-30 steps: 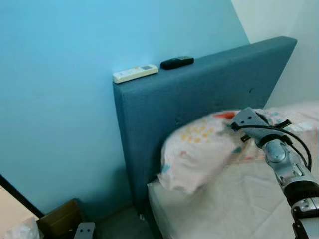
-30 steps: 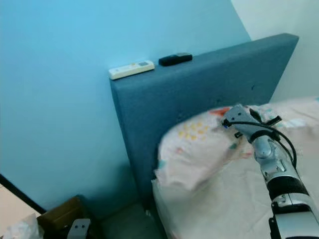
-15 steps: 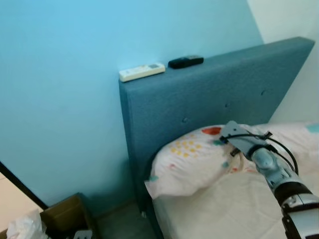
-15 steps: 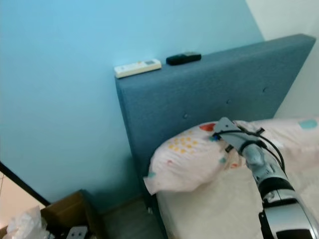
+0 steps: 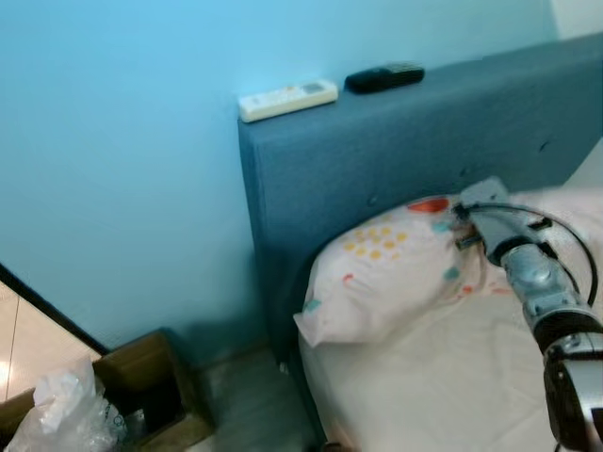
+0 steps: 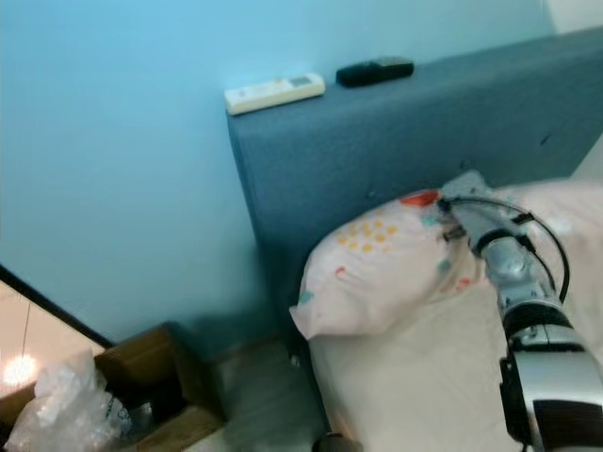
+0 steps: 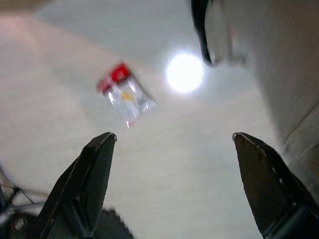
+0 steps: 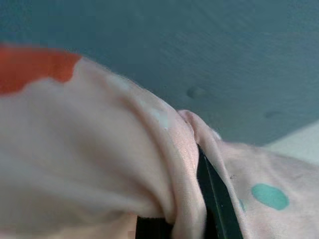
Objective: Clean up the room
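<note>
My right gripper (image 8: 199, 199) is pinched on a fold of the spotted pillow (image 5: 396, 273), which lies at the head of the bed (image 5: 443, 377), against the blue headboard (image 5: 377, 151) at its left corner. My left gripper (image 7: 172, 184) hangs low over pale floor (image 7: 164, 164), fingers (image 7: 92, 174) wide apart, with a small red-and-clear wrapper (image 7: 124, 94) lying beyond them. A white remote (image 5: 287, 99) and a black remote (image 5: 384, 77) sit on the headboard's top edge.
</note>
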You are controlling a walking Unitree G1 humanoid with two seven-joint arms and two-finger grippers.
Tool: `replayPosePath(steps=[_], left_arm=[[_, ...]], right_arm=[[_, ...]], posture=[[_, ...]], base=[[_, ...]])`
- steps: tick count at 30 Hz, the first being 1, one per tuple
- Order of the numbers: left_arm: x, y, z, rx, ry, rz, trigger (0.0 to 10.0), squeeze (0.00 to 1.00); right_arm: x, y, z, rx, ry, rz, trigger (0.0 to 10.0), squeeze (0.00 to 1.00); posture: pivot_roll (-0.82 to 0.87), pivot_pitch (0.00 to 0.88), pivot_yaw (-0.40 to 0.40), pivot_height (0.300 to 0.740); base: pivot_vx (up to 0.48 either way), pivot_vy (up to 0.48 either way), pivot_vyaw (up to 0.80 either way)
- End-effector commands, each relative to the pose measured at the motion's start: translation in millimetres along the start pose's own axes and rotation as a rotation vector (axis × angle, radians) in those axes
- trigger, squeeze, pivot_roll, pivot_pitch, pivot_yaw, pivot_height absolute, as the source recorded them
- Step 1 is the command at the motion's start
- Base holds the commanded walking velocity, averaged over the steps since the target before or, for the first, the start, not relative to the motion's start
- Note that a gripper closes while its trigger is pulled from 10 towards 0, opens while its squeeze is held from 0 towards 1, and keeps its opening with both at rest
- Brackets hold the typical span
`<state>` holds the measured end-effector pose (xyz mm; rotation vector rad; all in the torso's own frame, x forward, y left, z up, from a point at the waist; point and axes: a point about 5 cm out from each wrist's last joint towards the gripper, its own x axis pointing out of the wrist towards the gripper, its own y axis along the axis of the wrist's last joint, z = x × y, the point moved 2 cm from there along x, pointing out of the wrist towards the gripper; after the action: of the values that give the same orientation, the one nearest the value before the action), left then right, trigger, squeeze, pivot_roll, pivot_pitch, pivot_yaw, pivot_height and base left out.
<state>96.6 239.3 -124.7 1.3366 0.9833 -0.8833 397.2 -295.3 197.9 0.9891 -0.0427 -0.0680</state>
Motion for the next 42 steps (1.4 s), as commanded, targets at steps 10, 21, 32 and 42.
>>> replayPosePath(steps=[10,21,32,42], left_arm=[[-12.4,-15.3,-32.7,0.006,0.027,-0.001,10.0,0.00],[-14.0,-15.2,-33.1,0.027,0.002,0.014,10.0,0.00],[-17.0,-19.6,-39.1,0.028,0.013,0.008,10.0,0.00],[-18.4,-23.1,-39.6,0.032,0.007,0.004,10.0,0.00]], right_arm=[[7.2,52.9,12.0,0.353,0.163,0.256,10.0,0.00],[-5.4,105.7,82.7,0.586,0.080,0.563,10.0,0.00],[-8.3,90.1,66.0,0.562,0.179,0.565,10.0,0.00],[-3.5,59.4,47.0,0.463,0.123,0.384,10.0,0.00]], posture=[[0.17,0.386,0.017,0.740],[0.19,0.383,0.037,0.740],[0.22,0.383,0.045,0.740],[0.22,0.397,0.045,0.740]], base=[[0.000,0.000,0.00],[0.000,0.000,0.00],[0.000,0.000,0.00],[0.000,0.000,0.00]])
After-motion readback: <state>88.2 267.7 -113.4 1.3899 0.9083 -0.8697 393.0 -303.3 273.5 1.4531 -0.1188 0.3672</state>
